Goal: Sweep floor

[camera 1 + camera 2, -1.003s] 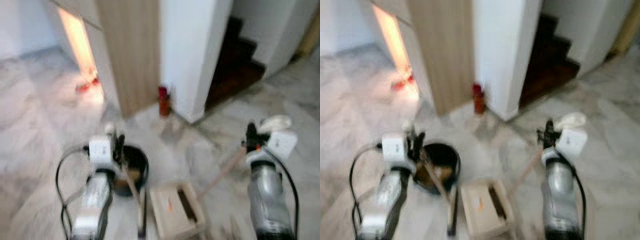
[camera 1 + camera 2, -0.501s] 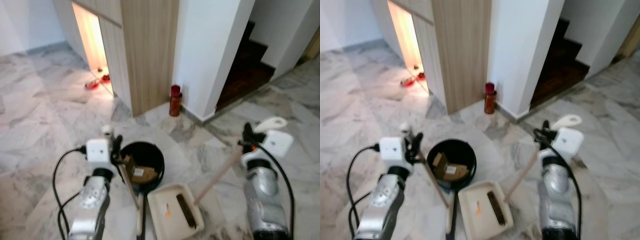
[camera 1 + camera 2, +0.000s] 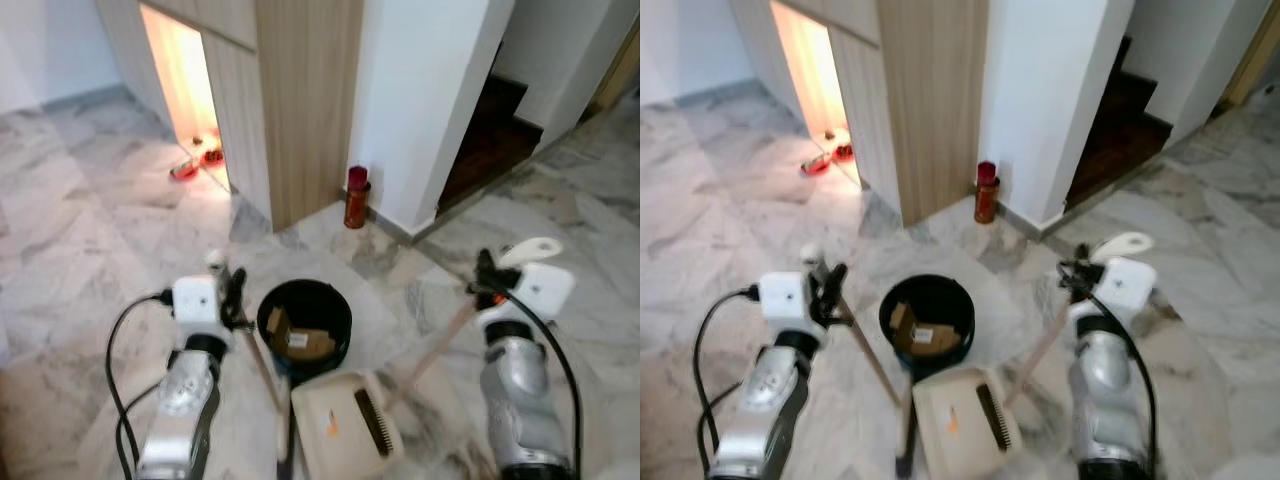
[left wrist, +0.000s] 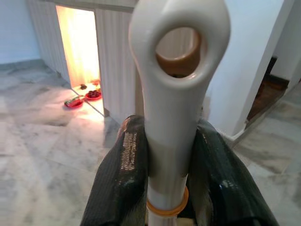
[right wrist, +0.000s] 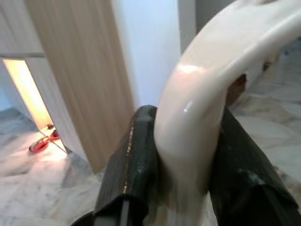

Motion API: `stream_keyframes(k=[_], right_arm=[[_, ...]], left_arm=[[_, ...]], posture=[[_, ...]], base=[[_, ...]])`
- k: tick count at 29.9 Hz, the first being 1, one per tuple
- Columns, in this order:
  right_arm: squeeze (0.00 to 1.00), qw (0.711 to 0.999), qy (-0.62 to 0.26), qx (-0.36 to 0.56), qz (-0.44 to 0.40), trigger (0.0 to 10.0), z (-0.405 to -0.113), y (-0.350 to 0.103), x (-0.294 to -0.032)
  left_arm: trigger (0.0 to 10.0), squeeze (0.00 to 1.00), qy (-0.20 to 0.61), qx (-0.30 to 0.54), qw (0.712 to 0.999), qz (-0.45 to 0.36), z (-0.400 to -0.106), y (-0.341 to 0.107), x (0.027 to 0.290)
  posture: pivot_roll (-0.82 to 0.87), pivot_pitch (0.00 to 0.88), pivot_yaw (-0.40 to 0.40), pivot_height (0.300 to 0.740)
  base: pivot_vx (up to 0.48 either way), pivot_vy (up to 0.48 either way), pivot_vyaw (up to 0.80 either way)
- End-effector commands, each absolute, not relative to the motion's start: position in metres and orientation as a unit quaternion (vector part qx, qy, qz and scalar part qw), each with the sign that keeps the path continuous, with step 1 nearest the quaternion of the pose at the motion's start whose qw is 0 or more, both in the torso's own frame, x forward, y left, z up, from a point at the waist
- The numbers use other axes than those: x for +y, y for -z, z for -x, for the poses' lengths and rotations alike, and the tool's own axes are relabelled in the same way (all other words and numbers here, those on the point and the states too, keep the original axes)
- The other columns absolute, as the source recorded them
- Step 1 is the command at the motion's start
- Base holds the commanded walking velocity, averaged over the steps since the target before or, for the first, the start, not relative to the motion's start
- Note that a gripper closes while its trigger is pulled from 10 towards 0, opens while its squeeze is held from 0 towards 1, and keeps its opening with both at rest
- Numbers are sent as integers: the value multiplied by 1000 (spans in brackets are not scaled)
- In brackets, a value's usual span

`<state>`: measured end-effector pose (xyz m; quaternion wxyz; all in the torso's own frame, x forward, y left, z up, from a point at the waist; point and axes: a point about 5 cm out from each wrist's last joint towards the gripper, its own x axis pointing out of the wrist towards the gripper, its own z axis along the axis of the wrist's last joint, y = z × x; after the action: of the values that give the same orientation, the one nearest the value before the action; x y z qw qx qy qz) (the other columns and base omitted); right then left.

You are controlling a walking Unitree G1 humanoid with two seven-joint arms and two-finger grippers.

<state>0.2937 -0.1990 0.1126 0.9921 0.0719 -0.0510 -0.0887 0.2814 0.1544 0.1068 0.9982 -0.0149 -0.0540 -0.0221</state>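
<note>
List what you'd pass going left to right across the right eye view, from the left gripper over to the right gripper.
left gripper holding the broom handle → black bin → red bottle by the wall → dustpan handle → right gripper

- Broom (image 3: 872, 362): a thin wooden stick with a cream cap that has a hanging hole (image 4: 178, 47). It leans, top toward 10 o'clock, foot toward 5 o'clock, ending in a dark base near the pan's left edge.
- Dustpan (image 3: 958, 422): cream, boxy, flat on the marble floor at 6 o'clock of the bin, just beside it. A dark brush strip lies inside on its right; a small orange mark sits on its left.
- Dustpan handle (image 3: 1040, 350): wooden, rising from the pan toward 1 o'clock, topped by a curved cream grip (image 5: 202, 108).
- Bin (image 3: 928, 315): round, black, upright, holding cardboard scraps.
</note>
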Motion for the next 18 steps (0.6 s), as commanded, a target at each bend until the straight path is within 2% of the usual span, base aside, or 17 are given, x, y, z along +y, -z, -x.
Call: stream_keyframes(k=[1, 6, 13, 18], right_arm=[[0, 989, 98, -72, -80, 10000, -293, -122, -205], [0, 989, 98, -76, -81, 10000, -294, -124, -205], [0, 989, 98, -80, -80, 10000, -292, -127, -204], [0, 991, 82, -79, -72, 10000, -277, -127, -205]], left_arm=[[10000, 0, 29, -73, 997, 19, -283, -116, 150], [10000, 0, 30, -71, 997, 19, -283, -114, 150], [10000, 0, 32, -72, 997, 16, -283, -115, 150], [10000, 0, 35, -71, 997, 15, -284, -115, 150]], posture=[[-39, 0, -2, 740], [-38, 0, -3, 740], [-43, 0, -1, 740], [-45, 0, 2, 740]], base=[[0, 337, 0], [0, 330, 0], [0, 0, 0], [0, 0, 0]])
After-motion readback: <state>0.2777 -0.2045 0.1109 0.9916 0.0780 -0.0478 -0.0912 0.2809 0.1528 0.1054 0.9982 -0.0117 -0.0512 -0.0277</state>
